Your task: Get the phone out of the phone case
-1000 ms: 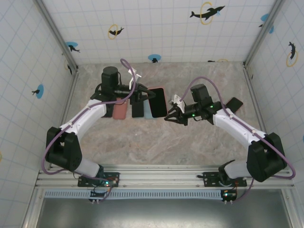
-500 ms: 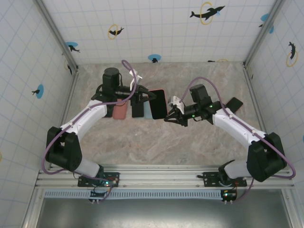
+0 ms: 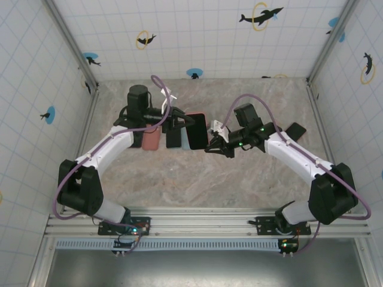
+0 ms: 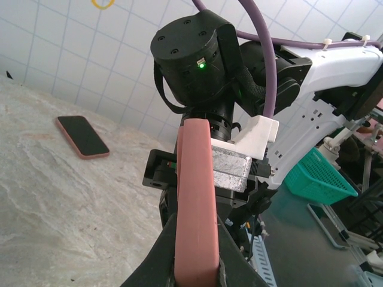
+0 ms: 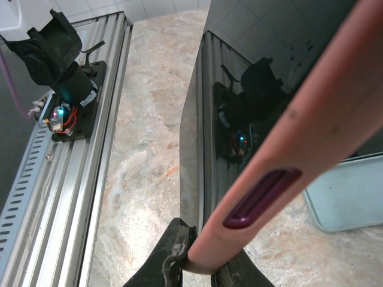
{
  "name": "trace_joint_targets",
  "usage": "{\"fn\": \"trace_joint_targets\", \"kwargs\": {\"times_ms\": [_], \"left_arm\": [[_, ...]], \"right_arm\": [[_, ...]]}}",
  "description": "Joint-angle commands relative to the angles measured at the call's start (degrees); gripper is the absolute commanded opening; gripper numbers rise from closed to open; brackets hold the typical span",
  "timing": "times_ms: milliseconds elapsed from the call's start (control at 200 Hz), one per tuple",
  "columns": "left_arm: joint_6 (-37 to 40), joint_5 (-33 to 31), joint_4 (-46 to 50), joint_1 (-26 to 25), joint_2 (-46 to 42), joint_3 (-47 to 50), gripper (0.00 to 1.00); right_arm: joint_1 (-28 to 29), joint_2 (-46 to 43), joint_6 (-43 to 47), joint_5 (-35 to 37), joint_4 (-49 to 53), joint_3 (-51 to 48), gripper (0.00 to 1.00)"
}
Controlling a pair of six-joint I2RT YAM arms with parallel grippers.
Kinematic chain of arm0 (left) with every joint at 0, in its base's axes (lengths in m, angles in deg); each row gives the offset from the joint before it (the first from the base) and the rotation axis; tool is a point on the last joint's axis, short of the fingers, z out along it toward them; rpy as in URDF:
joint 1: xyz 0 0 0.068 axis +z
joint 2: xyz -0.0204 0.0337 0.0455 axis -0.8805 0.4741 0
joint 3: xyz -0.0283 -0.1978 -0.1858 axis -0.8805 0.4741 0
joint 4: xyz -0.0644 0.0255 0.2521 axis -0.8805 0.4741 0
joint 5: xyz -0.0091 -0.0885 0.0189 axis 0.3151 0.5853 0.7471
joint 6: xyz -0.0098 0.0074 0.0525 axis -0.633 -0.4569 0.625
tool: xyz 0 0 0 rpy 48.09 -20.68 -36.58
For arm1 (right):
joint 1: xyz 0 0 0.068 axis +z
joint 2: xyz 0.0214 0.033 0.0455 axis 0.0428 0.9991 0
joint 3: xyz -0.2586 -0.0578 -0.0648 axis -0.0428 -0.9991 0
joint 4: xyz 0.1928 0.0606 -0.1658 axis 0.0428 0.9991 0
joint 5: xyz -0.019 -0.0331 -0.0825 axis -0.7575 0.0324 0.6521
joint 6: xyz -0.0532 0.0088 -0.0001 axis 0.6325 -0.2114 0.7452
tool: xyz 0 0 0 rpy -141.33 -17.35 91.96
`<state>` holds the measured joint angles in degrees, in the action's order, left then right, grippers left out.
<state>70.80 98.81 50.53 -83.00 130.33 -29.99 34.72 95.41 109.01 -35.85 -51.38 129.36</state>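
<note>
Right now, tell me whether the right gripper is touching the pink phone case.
Touching. The right wrist view shows the right gripper closed on the lower edge of the pink phone case, with no gap.

I counted four dark-screened phones: one held phone (image 3: 197, 127), one far-left phone, one middle phone (image 3: 173, 139), one far-right phone (image 3: 295, 131), plus one pale-blue case (image 5: 350, 194) and one pink case (image 3: 151, 139).

Pink phone case (image 5: 323, 113) with dark phone (image 5: 239, 89) inside, edge between black fingers (image 5: 170, 256), above marble table (image 5: 143, 155).
</note>
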Motion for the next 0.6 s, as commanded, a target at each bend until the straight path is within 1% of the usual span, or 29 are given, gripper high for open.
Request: {"fn": "trace_joint_targets", "kwargs": {"times_ms": [0, 125, 440, 596], "left_arm": [[-3.29, 5.25, 1.12, -1.27, -0.43, 0.48, 0.0], [-4.61, 6.94, 1.2, -1.52, -1.18, 0.56, 0.0], [-5.77, 7.51, 1.54, -2.64, -2.34, 1.84, 0.0], [-5.77, 6.83, 1.54, -2.67, -2.04, 1.38, 0.0]], "right_arm": [[1.16, 0.1, 4.38, 5.87, -3.57, 2.94, 0.14], [1.63, 0.1, 6.55, 7.74, -2.69, 4.45, 0.14], [3.83, -0.99, 12.68, 14.81, -2.78, 5.71, 0.15], [4.29, -1.36, 12.85, 15.13, -2.66, 6.67, 0.15]]}}
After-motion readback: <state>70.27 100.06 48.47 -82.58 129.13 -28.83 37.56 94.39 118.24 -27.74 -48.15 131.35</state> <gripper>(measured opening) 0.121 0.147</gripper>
